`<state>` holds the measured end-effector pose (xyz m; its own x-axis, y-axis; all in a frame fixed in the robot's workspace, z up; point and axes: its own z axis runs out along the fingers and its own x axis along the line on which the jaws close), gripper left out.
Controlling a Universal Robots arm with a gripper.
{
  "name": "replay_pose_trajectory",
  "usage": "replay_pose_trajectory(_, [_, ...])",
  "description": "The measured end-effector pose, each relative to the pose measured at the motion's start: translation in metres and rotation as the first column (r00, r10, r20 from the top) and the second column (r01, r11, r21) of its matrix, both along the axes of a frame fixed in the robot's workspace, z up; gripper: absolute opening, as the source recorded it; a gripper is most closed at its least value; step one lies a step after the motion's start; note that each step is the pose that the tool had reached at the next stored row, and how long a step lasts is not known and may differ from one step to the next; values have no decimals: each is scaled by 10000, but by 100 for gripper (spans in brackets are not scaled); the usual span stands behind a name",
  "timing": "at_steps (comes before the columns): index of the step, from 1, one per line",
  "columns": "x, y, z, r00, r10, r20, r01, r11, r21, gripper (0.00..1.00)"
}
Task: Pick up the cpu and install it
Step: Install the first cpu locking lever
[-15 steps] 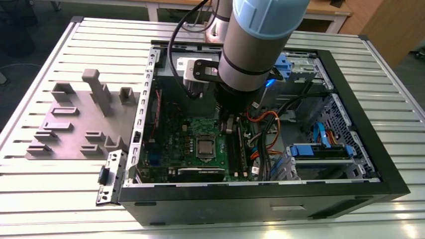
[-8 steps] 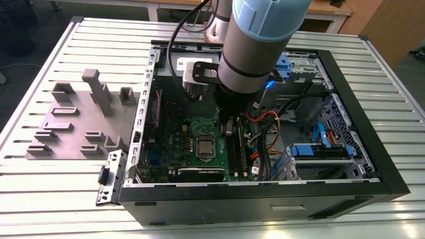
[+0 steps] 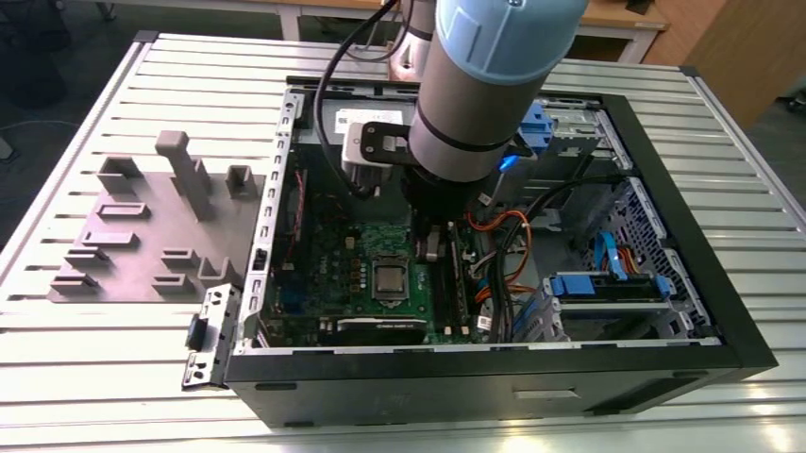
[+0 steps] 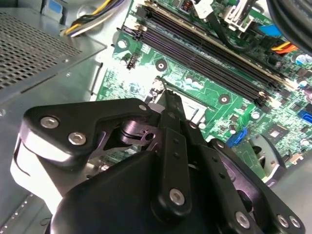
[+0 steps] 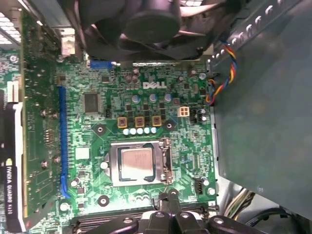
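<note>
first wrist view: one cpu seated in one socket, gripper closed, empty, beside it.

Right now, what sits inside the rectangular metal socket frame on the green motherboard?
The small square silver-grey cpu lies flat inside the metal socket frame; whatever lies beneath it is covered.

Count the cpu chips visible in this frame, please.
1. The cpu lies in the socket on the motherboard; the arm covers part of the board, so another could be hidden.
</note>
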<state>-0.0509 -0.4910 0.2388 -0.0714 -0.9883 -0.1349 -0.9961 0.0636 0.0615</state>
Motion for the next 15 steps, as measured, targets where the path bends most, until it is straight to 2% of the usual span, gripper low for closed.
replay_pose_trajectory(9, [0,-122,-48,9999,103,-3,-103,9999,-55,11])
replay_pose_trajectory(12, [-1,-140,-79,9999,121,-3,-121,9999,-73,11])
replay_pose_trajectory(15, [1,-162,-84,9999,130,-4,-130,9998,-155,11])
